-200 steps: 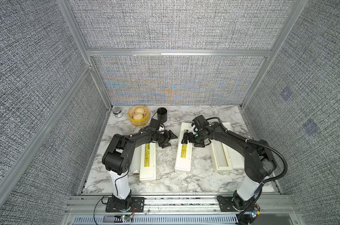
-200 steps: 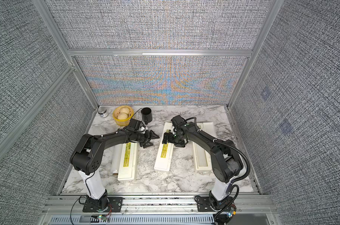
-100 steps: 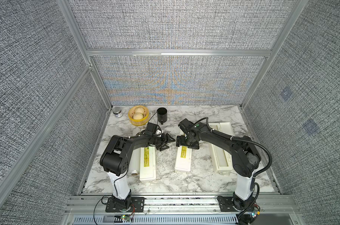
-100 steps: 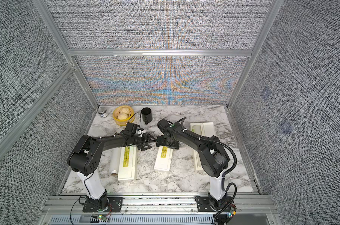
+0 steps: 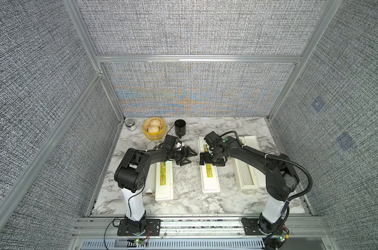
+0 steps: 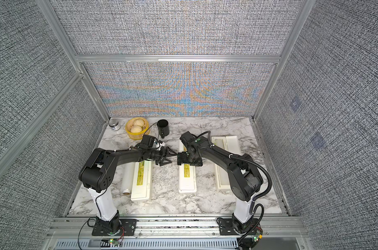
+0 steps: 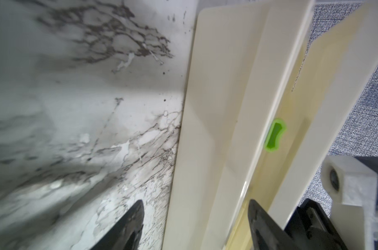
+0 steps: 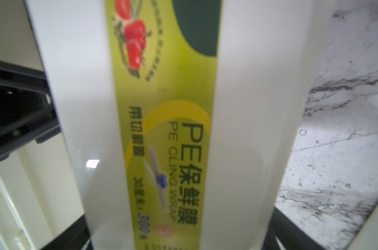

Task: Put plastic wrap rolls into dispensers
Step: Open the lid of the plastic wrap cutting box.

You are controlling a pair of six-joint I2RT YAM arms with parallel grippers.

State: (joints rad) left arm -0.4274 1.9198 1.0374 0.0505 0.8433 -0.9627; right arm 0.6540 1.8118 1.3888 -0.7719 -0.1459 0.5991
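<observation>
My right claw [image 5: 211, 160] is spread wide astride the middle box [image 5: 210, 181], whose lid is ajar, a finger down each long side. I cannot tell whether they press on it. My left claw [image 5: 189, 157] hangs with fingers apart, gripping nothing, over bare table [image 5: 184, 184] just beside that box. One roll [image 5: 150, 181] lies on the table just beside the shut left box [image 5: 164, 184], and my left arm crosses over both. My right arm passes above the right box [image 5: 237, 179], whose lid lies open. A basket [image 5: 154, 129], a mug [image 5: 180, 127] and a jar [image 5: 130, 125] stand by the back wall.
</observation>
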